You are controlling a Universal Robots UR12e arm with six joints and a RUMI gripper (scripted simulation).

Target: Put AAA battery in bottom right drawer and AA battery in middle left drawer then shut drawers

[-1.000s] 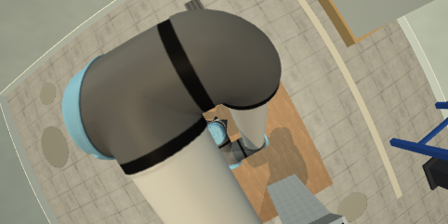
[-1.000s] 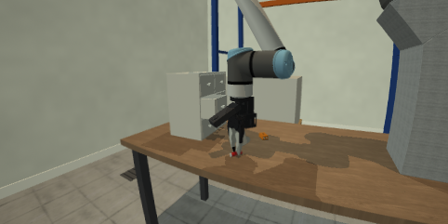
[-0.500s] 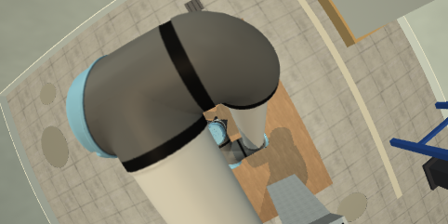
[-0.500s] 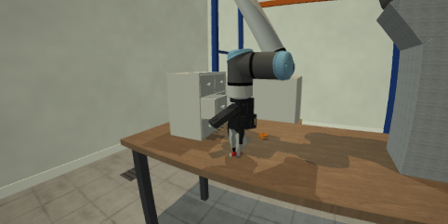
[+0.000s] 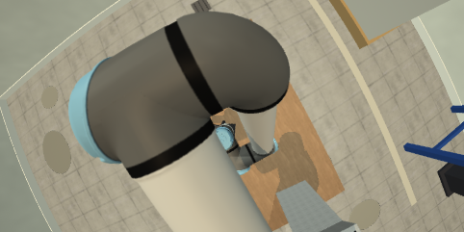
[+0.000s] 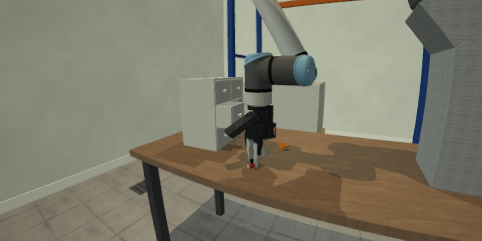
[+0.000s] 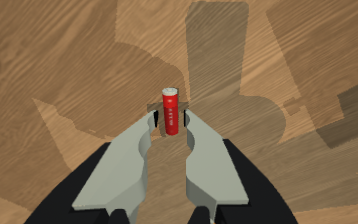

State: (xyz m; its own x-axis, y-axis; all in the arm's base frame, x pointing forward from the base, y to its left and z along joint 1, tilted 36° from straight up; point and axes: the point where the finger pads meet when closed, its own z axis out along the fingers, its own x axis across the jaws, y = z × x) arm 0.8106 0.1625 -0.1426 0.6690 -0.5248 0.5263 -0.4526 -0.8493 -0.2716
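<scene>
A red battery with a pale end lies on the wooden table. Its size type cannot be told. My gripper is open only narrowly, with one fingertip on each side of the battery and a small gap on both sides in the wrist view. The white chest stands upright at the table's left back in the exterior view. A middle-row drawer, seemingly the left one, sticks out. The bottom row is mostly hidden behind my gripper. The top view has the chest hidden by the arm.
A small orange object lies on the table behind and right of my gripper. A pale object shows partly behind the fingers. The grey robot pedestal stands at the right in the exterior view. The open drawer is close to my gripper's body.
</scene>
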